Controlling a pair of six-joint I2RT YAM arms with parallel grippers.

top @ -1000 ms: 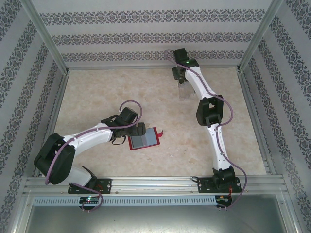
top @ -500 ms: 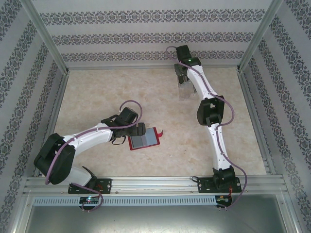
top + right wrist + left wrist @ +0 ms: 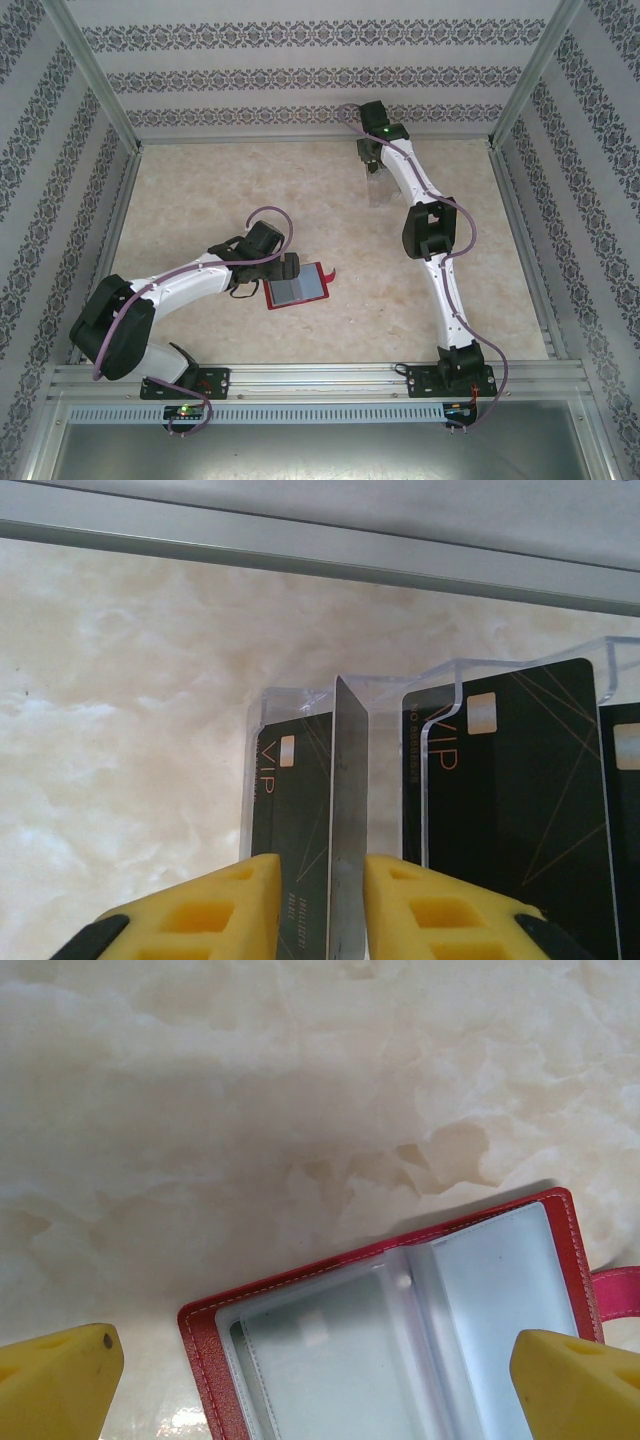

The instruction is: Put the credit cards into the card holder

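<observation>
Over the last second, the right pincer (image 3: 322,910) has drawn its jaws closer together, and its wrist has shifted a little above the clear rack (image 3: 440,680) at the far side of the counter (image 3: 200,190). In the right wrist view, the yellow pads (image 3: 420,910) now stand on both sides of one card (image 3: 350,780), which I see almost edge-on and which rises above the rack's rim. The right pad lies against it. On the left side a dark strip remains between the pad and the card, so I cannot tell if the card is truly pinched or only enclosed. The other credit cards (image 3: 520,770) are black with pale "VIP" print and stand upright in the slots beside it.

The left arm has not moved in this time. The left pincer (image 3: 318,1380) is spread wide and hovers over the card holder (image 3: 400,1340), touching nothing. The holder lies open near the front middle of the counter, well apart from the rack. Its grey pocket panel faces up, and I see no card in it.

I judge that the task is at its first real step, taking a card out of the rack. If the hold is firm, the card must next go straight up and then across to the holder. If only one pad is touching, the card may tilt or slip back into its slot.
</observation>
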